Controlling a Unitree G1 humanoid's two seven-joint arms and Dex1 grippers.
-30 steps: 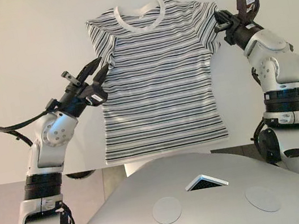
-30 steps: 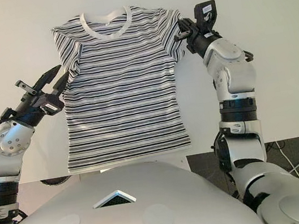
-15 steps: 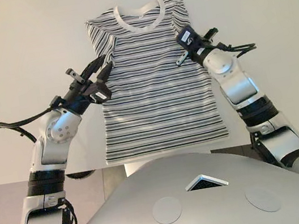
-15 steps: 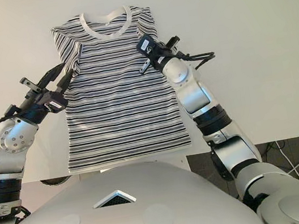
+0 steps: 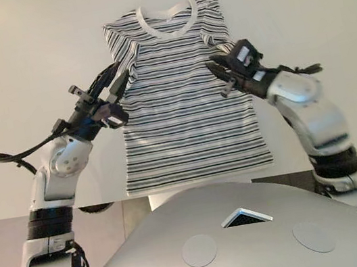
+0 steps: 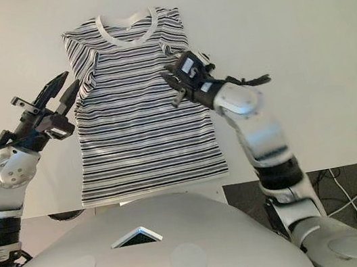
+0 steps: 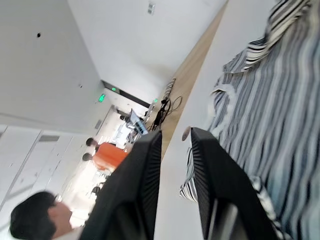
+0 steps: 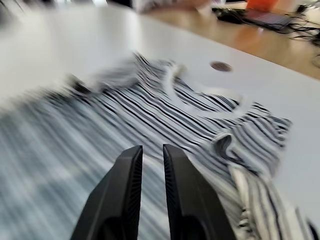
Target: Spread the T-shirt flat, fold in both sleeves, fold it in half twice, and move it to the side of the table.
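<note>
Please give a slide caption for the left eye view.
Striped black-and-white T-shirt flat on white table, both sleeves folded in; right gripper over one, left gripper beside the other sleeve.

Holds the left gripper (image 5: 123,73) raised on a bent arm, fingers parted. Angles the right gripper (image 5: 216,76) inward, elbow bent, fingers slightly apart.

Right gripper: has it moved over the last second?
Yes. The right gripper went from the sleeve edge of the T-shirt leftward over its chest, below the collar.

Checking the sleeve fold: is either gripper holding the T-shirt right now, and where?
Nothing is held: left gripper and right gripper are both open, no T-shirt cloth between their fingers.
</note>
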